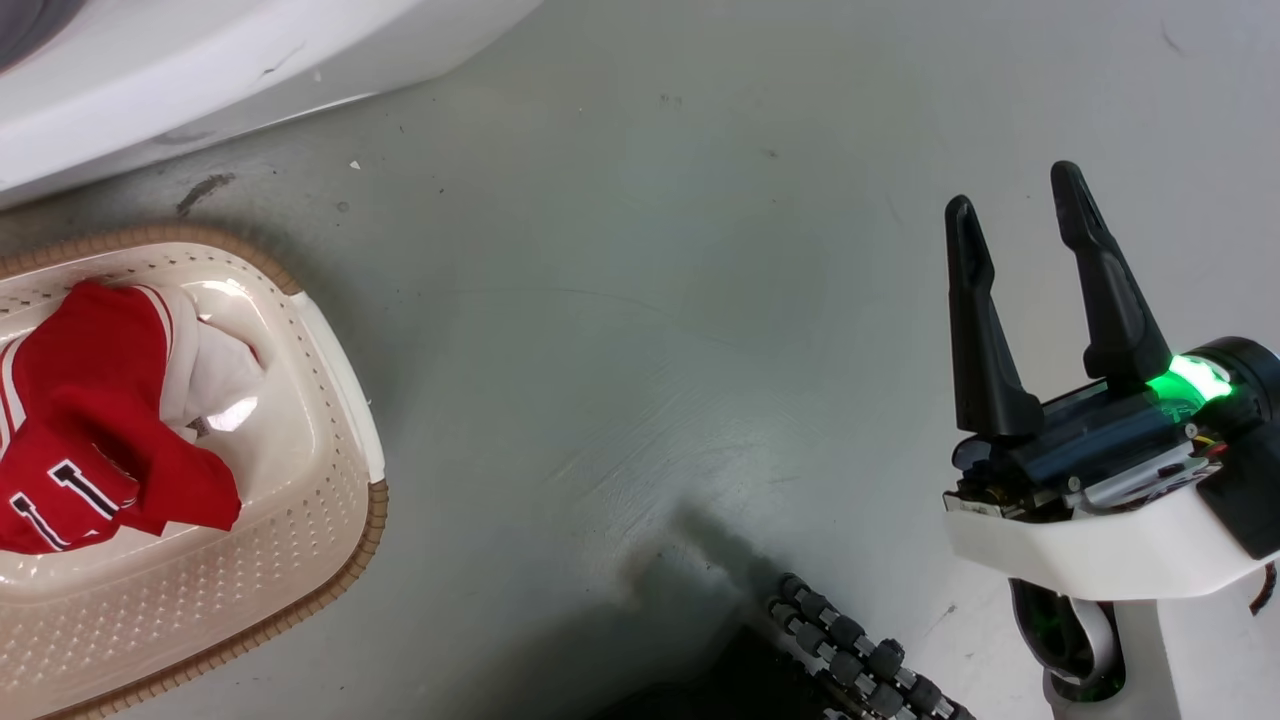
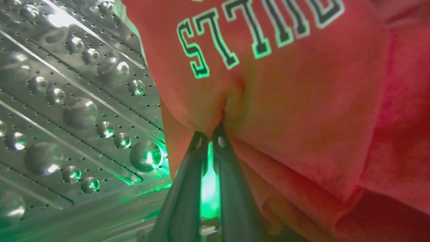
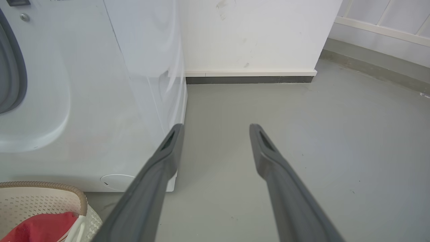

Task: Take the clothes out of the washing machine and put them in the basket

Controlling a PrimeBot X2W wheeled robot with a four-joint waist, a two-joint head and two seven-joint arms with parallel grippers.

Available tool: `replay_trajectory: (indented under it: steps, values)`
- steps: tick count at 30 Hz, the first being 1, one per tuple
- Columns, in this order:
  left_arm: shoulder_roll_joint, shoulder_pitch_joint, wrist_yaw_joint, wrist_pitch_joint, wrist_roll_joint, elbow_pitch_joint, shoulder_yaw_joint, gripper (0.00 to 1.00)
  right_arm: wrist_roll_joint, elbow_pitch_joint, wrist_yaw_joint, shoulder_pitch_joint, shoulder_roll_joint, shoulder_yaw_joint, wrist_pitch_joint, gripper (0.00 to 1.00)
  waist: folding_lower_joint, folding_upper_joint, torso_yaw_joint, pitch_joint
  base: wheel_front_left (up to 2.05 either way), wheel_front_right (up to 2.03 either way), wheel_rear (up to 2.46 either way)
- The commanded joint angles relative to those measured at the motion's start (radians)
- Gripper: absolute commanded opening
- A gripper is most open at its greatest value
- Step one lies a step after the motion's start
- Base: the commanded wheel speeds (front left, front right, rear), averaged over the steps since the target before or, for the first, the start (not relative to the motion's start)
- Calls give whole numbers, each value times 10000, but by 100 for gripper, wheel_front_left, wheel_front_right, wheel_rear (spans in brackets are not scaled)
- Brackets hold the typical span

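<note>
Left end effector point(image 2: 211, 132) is inside the drum point(image 2: 67, 101), fingers almost together, pinched on a fold of a red garment point(image 2: 285, 101). The cloth bunches right at the fingertips and spreads up and to the right in the left wrist view, with pale-outlined dark lettering above the pinch. The perforated steel drum wall runs along the left of the fingers, with a green glow on it.

Right end effector point(image 1: 1015, 190) is spread wide with nothing between the fingers. It is over bare grey floor point(image 1: 650, 350), well apart from the basket point(image 1: 335, 540).

The basket sits on the floor at the lower left of the head view, near the front of the white washing machine point(image 1: 150, 80). It holds more clothes point(image 1: 90, 440): red fabric with white stripes, outlined lettering and some white cloth.

In the right wrist view the basket corner with red cloth shows at lower left, left of that end effector's fingers. The machine front stands just behind it.
</note>
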Motion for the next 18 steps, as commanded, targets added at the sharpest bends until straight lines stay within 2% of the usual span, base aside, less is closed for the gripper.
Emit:
replay_trajectory:
  steps: [1,10,18]
  values:
    - [5,9,-52,-146,-21,152,-96,0,98,20,-10,26,24,17,-24,100,-1,0,-3,-12,0,0,0]
    - [240,-283,-71,-1779,-212,405,-341,0,8,140,-10,-519,24,29,-24,100,-1,0,-41,-391,0,0,0]
    - [-228,981,-75,-3781,-1076,582,-824,0,-531,458,-10,-597,23,-419,-24,100,-1,0,708,-1687,0,0,0]
